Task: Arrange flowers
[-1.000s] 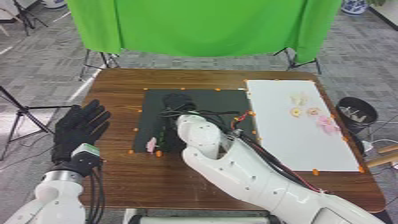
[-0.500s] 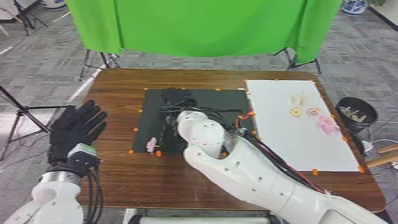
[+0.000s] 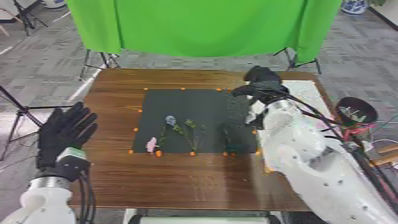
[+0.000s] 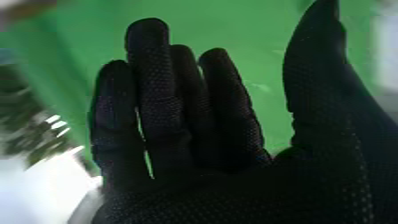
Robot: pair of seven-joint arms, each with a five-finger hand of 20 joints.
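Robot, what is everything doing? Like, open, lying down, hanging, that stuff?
Left hand: open, fingers straight
Right hand: open, fingers straight
Pink flower: lying on the black mat
Pale blue flower: lying on the black mat
Black mat: flat
White sheet: flat, partly covered
Green cloth: hanging

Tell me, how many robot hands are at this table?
2: the left robot hand is at the table's left edge; the right robot hand is near the black mat's far right corner.
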